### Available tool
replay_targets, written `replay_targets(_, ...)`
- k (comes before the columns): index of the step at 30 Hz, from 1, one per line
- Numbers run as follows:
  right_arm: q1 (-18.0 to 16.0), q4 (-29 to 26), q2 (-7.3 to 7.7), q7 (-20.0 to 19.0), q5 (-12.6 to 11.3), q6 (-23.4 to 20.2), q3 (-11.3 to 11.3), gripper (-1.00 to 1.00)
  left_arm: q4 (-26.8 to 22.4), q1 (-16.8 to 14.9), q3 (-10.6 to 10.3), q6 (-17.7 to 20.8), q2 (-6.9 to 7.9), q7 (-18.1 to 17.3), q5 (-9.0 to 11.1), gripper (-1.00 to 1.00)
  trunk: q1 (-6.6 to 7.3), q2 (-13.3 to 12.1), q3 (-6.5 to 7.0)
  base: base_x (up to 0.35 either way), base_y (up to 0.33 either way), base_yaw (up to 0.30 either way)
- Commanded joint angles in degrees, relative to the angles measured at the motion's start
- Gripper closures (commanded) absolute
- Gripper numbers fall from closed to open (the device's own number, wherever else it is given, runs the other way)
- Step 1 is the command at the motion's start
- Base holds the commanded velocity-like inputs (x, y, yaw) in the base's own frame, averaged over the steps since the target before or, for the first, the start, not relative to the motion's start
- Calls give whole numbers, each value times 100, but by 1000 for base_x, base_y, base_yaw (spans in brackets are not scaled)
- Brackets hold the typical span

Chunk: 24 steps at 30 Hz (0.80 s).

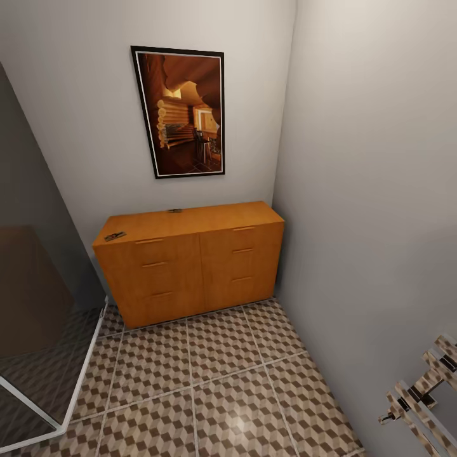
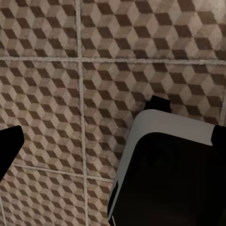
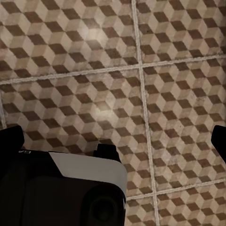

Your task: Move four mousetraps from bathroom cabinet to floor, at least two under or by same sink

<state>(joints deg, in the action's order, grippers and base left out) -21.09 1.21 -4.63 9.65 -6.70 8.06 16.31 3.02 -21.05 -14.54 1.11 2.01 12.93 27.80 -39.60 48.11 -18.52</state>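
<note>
The cabinet (image 1: 190, 260), an orange-brown chest of drawers with bar handles, stands against the back wall in the corner of the room, its right end against the grey side wall. On the cabinet's top, near its left front corner, lies one small flat mousetrap (image 1: 115, 236). A second small dark item (image 1: 174, 211) sits at the back edge of the cabinet's top, near the middle; it is too small to tell for certain whether it is another trap. Above the cabinet hangs a black-framed picture (image 1: 179, 112) in warm brown tones. In front of the cabinet spreads the bathroom floor (image 1: 209, 374), tiled in a brown, beige and white cube pattern with pale grout lines. To the cabinet's left, a glass panel (image 1: 38, 330) with a white frame meets the floor.

Both wrist views look down on the same tiles. In the left wrist view a dark, white-edged part of the robot's body (image 2: 174, 174) lies over the floor; the right wrist view shows a similar part (image 3: 66, 190). Only dark slivers at the edges of these views could belong to the jaws, so I cannot tell whether either pair is released or clenched.
</note>
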Motion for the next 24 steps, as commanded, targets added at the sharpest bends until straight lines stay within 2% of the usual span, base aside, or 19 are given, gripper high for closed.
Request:
replay_targets(1, -7, 13, -3, 11, -60, 29, 49, -100, 5, -5, -49, 12, -2, 8, 41, -100, -1, 5, -7, 0, 0, 0)
replay_targets(24, -6, 12, -3, 11, -60, 29, 49, -100, 5, -6, -49, 12, 1, 8, 41, -100, -1, 5, -7, 0, 0, 0)
